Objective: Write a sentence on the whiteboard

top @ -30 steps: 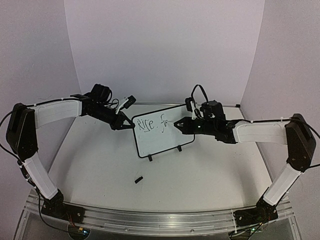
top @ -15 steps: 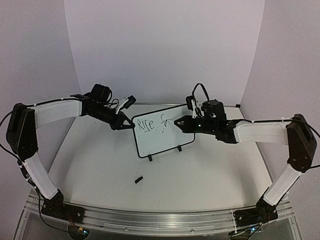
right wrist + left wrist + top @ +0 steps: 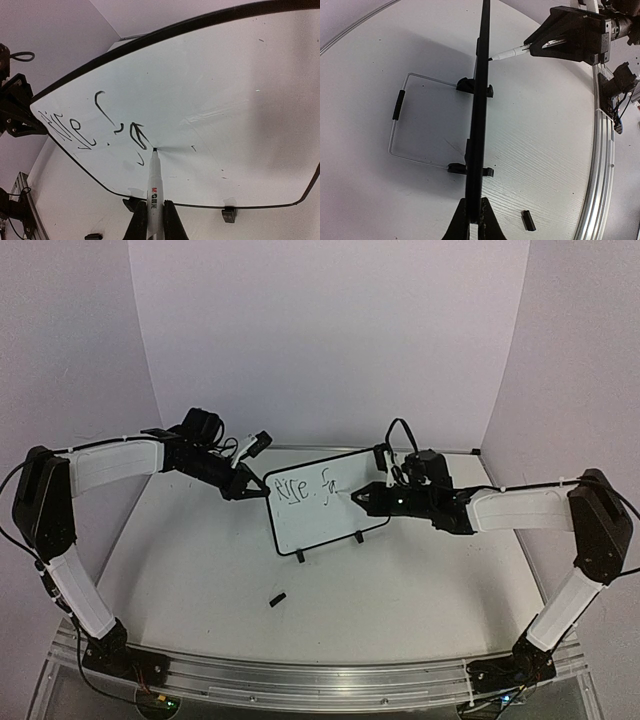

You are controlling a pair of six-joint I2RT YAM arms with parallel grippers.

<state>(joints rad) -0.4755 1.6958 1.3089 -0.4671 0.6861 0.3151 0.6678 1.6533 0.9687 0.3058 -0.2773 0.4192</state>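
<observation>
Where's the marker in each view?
Top external: marker centre, in the right gripper, tip at the whiteboard.
Left wrist: marker upper right, tip at the edge-on whiteboard.
Right wrist: marker bottom centre, tip on the whiteboard.
Shared landmark: the whiteboard's black frame.

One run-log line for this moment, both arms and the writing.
left gripper: shut on whiteboard edge | right gripper: shut on marker, tip on whiteboard | sentence: "Rise. fa", unfinished | small black piece: loose on table

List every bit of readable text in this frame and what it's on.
"Rise." handwritten in black on the whiteboard.
"fa" the unfinished word after it, second letter uncertain.
Marker barrel: small red and green print, too blurred to read.
</observation>
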